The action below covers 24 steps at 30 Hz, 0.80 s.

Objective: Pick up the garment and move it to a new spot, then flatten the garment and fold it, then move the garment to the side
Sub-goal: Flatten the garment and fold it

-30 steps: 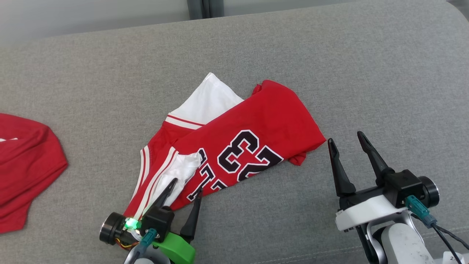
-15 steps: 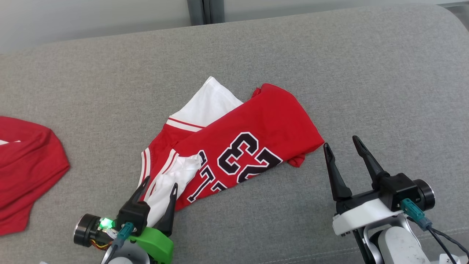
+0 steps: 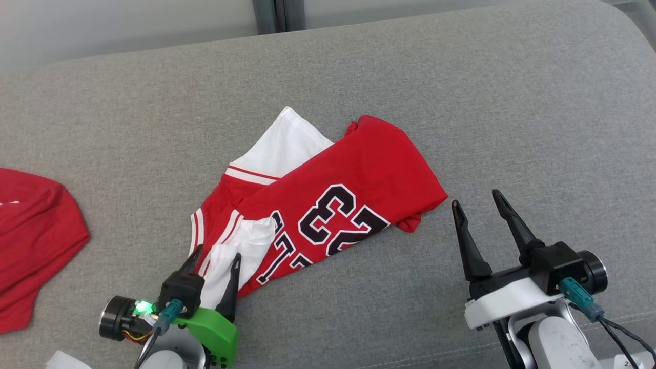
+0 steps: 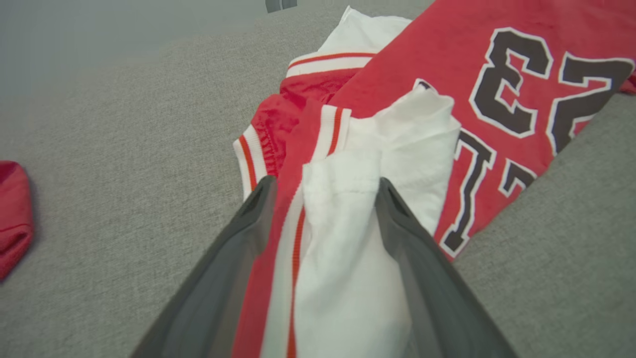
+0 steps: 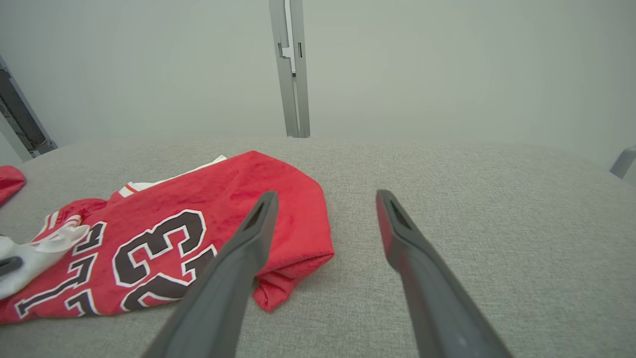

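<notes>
The garment (image 3: 348, 184) is a red jersey with black numbers and white trim, lying crumpled on the grey cushion (image 3: 461, 102). Its white lining (image 3: 241, 246) spills out at the near-left end. My left gripper (image 3: 217, 254) is open and straddles that end. In the left wrist view the white cloth (image 4: 348, 238) lies loosely between the spread fingers of the left gripper (image 4: 324, 183). My right gripper (image 3: 475, 199) stands open just right of the jersey's right corner, apart from it. In the right wrist view the jersey (image 5: 248, 199) lies left of the right gripper (image 5: 326, 194).
Another red cloth (image 3: 36, 230) lies at the cushion's far left. The cushion's back edge meets a pale wall with a grey metal post (image 5: 290, 69). Bare grey cushion stretches to the right and behind the jersey. A scrap of white (image 3: 61, 361) shows at the bottom left.
My left gripper has moved to the left over the jersey's white end, still open. The right gripper has hardly moved. The head camera has shifted slightly.
</notes>
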Available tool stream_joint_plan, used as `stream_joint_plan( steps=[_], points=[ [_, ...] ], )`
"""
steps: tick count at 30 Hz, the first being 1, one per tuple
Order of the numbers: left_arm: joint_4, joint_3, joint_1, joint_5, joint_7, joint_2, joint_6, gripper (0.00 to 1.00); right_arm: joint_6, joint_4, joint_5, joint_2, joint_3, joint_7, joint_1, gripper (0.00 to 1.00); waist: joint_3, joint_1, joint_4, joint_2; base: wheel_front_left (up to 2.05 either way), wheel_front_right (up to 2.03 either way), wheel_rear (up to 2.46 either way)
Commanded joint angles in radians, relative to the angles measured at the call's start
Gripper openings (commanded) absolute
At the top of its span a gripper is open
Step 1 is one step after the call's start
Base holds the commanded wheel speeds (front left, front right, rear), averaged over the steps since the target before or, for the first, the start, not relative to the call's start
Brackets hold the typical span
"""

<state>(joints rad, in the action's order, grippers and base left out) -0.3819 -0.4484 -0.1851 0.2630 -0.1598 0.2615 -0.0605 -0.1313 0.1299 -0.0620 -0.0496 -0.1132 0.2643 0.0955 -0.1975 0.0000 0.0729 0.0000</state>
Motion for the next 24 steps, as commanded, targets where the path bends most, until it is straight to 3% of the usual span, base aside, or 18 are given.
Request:
stream_joint_plan(
  steps=[1,2,3,6,10,18,24],
  points=[
    [0.000,0.005,-0.010,0.016,0.000,0.002,0.009,1.00,0.001,0.004,-0.007,-0.002,0.003,0.000,0.003,1.00,0.002,0.0000,-0.002,0.0000,0.00,0.00,0.00],
    [0.000,0.008,-0.008,0.024,0.004,0.001,0.011,0.56,0.001,0.004,-0.006,-0.002,0.003,0.000,0.002,1.00,0.003,0.0000,-0.002,0.0000,0.00,0.00,0.00],
    [-0.003,0.013,-0.001,0.042,0.017,-0.001,0.022,0.00,0.001,0.005,-0.006,-0.002,0.002,0.000,0.001,1.00,0.005,0.0000,-0.002,0.0000,0.00,0.00,0.00],
    [0.014,0.038,0.014,0.093,0.041,-0.004,0.033,0.00,0.001,0.003,-0.009,-0.002,0.006,0.000,-0.002,1.00,0.007,0.0000,-0.004,0.0000,0.00,0.00,0.00],
    [0.088,0.081,0.033,0.119,0.031,0.025,0.014,0.00,0.001,0.003,-0.018,-0.002,0.015,0.000,-0.009,1.00,0.009,0.0000,-0.013,0.0000,0.00,0.00,0.00],
    [0.271,0.224,0.071,0.089,-0.035,0.147,-0.098,0.00,0.001,0.058,-0.031,-0.001,0.010,0.000,-0.007,1.00,0.004,0.0000,-0.036,0.0000,0.00,0.00,0.00],
    [0.335,0.305,0.136,0.103,-0.005,0.215,-0.153,0.00,0.001,0.108,-0.034,-0.002,-0.015,0.000,0.010,1.00,-0.002,0.0000,-0.040,0.0000,0.00,0.00,0.00]
  ],
)
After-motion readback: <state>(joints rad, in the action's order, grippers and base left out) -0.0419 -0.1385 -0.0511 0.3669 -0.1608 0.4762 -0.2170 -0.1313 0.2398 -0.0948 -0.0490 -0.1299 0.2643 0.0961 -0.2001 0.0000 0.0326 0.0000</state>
